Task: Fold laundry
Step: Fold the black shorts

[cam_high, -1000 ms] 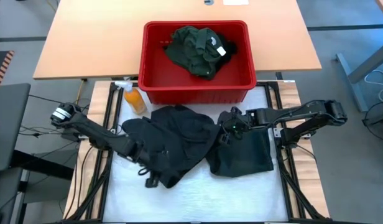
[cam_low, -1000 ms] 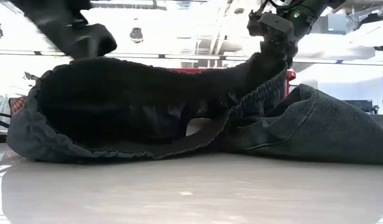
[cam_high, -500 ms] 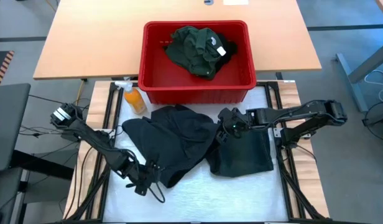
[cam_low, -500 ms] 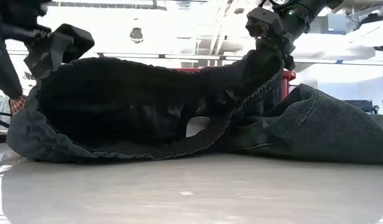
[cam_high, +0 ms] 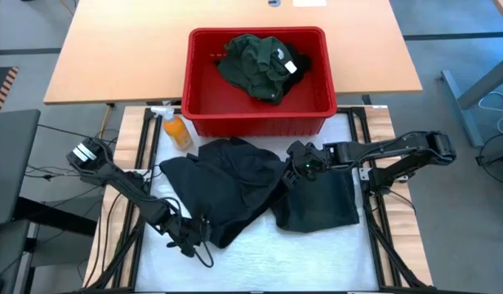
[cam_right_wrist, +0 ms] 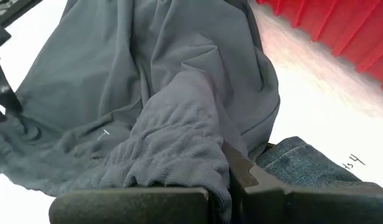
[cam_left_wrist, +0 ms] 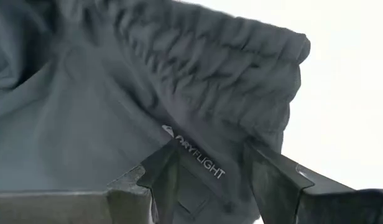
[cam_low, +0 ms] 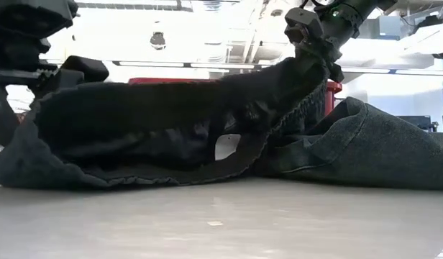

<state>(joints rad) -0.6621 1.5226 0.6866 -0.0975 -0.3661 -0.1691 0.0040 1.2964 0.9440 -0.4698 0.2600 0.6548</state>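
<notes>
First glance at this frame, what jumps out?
A black garment sprawls mid-table, stretched between both arms: the right gripper is shut on its elastic edge, the left gripper straddles its near-left waistband. Behind it, a red basket holds a crumpled green shirt; a darker folded piece lies to the right.

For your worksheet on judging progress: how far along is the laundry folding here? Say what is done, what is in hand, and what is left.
Done: a dark garment lies neatly folded by the right arm.
In hand: the black shorts; the right pincer is shut on the waistband, lifting it, and the left pincer sits at the opposite edge, fingers astride the cloth.
Left: fold the shorts, then the green shirt, bunched in the red basket.
</notes>
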